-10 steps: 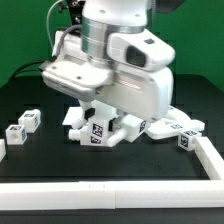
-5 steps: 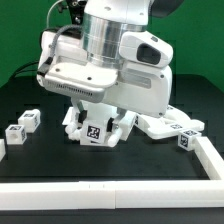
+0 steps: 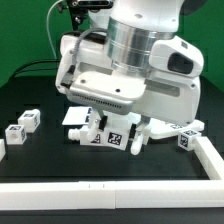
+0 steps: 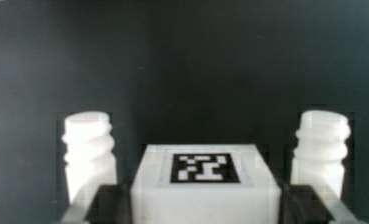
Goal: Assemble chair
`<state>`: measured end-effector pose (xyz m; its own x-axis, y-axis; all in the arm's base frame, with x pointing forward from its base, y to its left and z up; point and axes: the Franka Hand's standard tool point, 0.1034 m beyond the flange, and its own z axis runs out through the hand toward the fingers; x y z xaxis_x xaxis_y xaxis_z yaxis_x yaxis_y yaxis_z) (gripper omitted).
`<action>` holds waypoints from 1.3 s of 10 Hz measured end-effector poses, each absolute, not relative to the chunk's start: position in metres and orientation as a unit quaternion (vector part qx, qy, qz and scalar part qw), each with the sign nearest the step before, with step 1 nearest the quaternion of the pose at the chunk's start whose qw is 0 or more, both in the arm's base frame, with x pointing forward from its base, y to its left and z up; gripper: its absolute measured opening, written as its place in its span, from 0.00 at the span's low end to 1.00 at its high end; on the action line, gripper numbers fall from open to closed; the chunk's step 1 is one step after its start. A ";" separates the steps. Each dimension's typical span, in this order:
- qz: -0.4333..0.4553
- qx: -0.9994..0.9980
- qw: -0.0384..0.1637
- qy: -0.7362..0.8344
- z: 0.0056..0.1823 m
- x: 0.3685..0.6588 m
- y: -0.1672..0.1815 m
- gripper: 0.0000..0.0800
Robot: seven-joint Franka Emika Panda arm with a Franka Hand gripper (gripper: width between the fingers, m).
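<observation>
Comes down from 12 o'clock of exterior view as bulky white arm (image 3: 135, 45), grey ribbed collar above broad wrist housing (image 3: 125, 92). Leans, housing's lower edge slanted down toward 4 o'clock. Points tool (image 3: 115, 142) downward at 6 o'clock of housing, low over desk (image 3: 40, 160). Keeps two white ribbed fingers (image 4: 88, 150) parallel, set partway apart, one either side of white tagged block (image 4: 202, 168). Clamps block by its sides. Reaches past block with both fingertips, nothing between them there.
</observation>
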<state>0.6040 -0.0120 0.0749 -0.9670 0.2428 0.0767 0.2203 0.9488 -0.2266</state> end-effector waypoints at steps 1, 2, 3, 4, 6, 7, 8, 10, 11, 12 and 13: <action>0.109 -0.118 0.053 -0.986 0.074 0.604 -0.012 0.46; 0.109 -0.121 0.053 -0.985 0.074 0.603 -0.012 0.46; 0.110 -0.141 0.057 -0.982 0.068 0.601 -0.007 0.46; 0.109 -0.150 0.069 -0.980 0.056 0.599 0.009 0.46; 0.106 -0.144 0.086 -0.980 0.035 0.606 0.028 0.46; 0.105 -0.147 0.090 -0.979 0.029 0.604 0.030 0.46; 0.105 -0.150 0.093 -0.979 0.026 0.599 0.023 0.46; 0.105 -0.158 0.094 -0.977 0.026 0.597 0.015 0.59; 0.105 -0.159 0.094 -0.977 0.027 0.598 0.015 0.59; 0.105 -0.160 0.093 -0.977 0.027 0.598 0.014 0.74; 0.105 -0.162 0.093 -0.977 0.028 0.598 0.013 0.79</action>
<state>0.5981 0.0132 0.0277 -0.9302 0.3359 0.1479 0.2969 0.9256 -0.2347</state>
